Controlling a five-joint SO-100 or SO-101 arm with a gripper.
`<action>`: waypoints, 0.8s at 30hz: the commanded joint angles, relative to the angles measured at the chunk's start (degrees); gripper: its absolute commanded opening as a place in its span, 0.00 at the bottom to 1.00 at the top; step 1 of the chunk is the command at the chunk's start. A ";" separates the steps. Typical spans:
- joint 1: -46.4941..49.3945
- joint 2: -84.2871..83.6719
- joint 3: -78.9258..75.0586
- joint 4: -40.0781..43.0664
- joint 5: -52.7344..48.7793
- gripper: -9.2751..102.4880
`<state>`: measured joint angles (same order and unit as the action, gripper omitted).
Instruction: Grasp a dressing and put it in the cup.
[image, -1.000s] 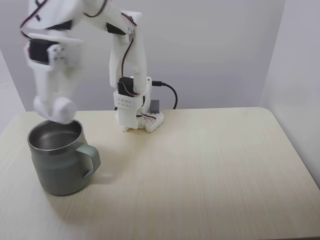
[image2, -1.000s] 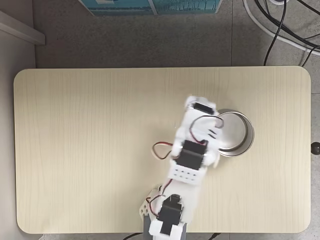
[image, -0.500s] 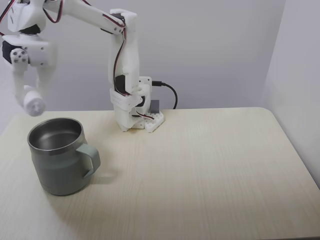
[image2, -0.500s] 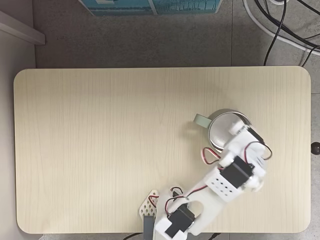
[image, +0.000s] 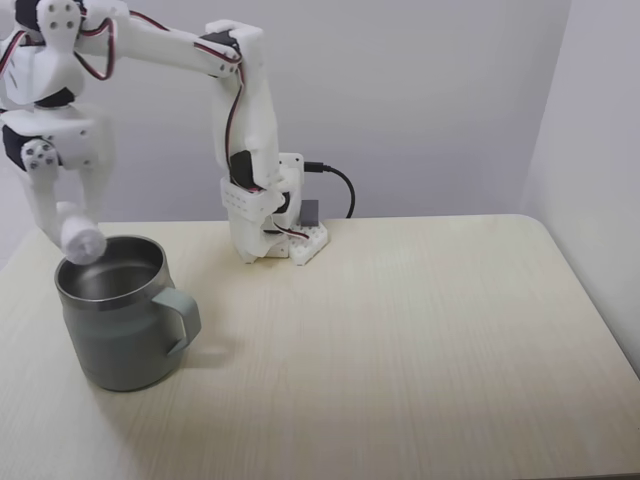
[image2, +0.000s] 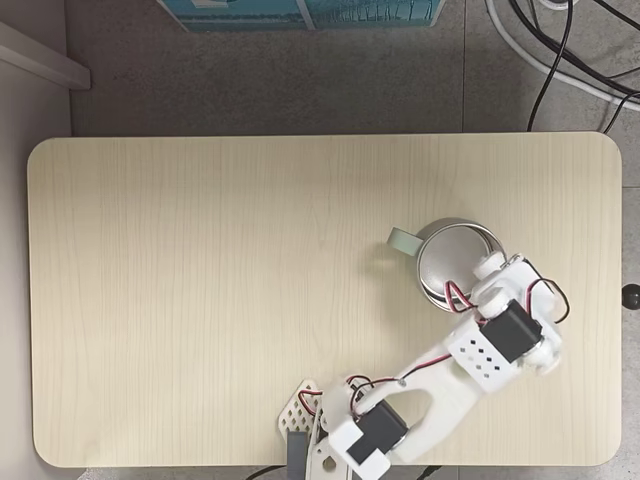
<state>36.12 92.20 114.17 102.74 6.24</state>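
in a fixed view from the side, my gripper (image: 80, 240) has come down from higher at the far left of the frame, jaws clamped on the gauze roll (image: 83, 242), which now sits just over the near-left rim of the grey-green mug (image: 118, 318). in a fixed view from above, the gauze roll (image2: 489, 267) shows at the mug (image2: 455, 262) rim's lower right. i judge release is close, but it needs nudging inward first.

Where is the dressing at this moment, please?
In a fixed view, the dressing is at the left, held in the gripper just above the far-left rim of the cup.
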 joint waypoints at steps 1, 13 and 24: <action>-1.67 -2.64 0.09 1.41 0.79 0.08; -2.55 -4.48 -4.75 0.79 0.62 0.12; -3.34 -10.02 -9.23 -0.88 0.44 0.23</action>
<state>33.31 84.46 105.12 102.13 6.68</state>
